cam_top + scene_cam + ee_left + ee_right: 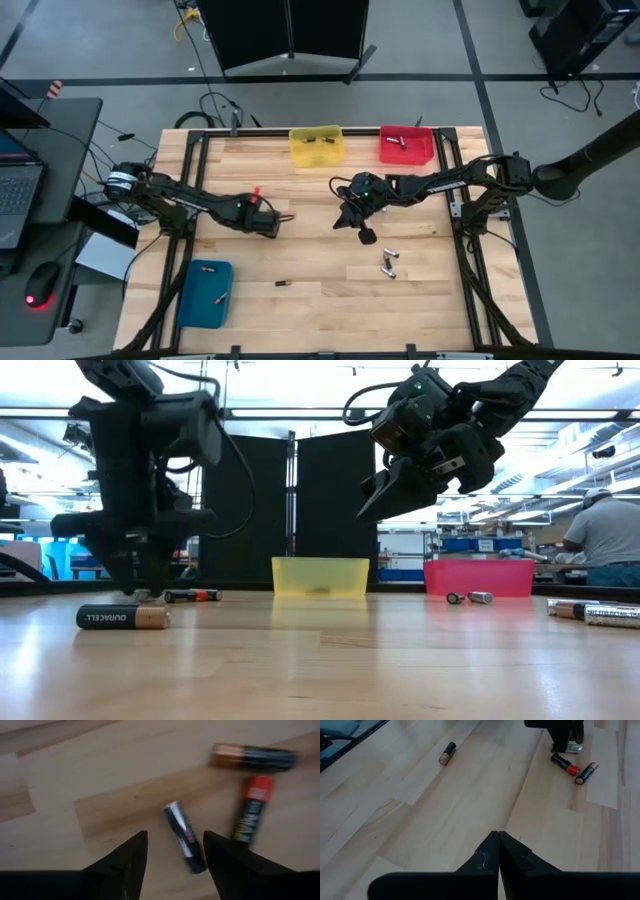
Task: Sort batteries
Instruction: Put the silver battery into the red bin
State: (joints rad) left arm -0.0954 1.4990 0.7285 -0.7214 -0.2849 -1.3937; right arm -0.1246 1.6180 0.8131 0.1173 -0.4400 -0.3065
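My left gripper (175,837) is open and points down close over the wood. One finger stands on each side of a silvery-black battery (184,836) lying flat; I see no touch. Beside that battery lie a red-and-black battery (252,809) and a copper-topped black battery (252,757). My right gripper (498,850) hangs shut above the table's middle (355,215) with nothing in it. More batteries lie loose to the right of the middle (388,262), and a single battery (284,284) lies toward the near edge.
A yellow bin (316,145) and a red bin (407,145) stand at the far edge, and a blue bin (205,293) at the near left. Black frame rails (465,230) run along the table's sides. A person (605,540) sits beyond the table.
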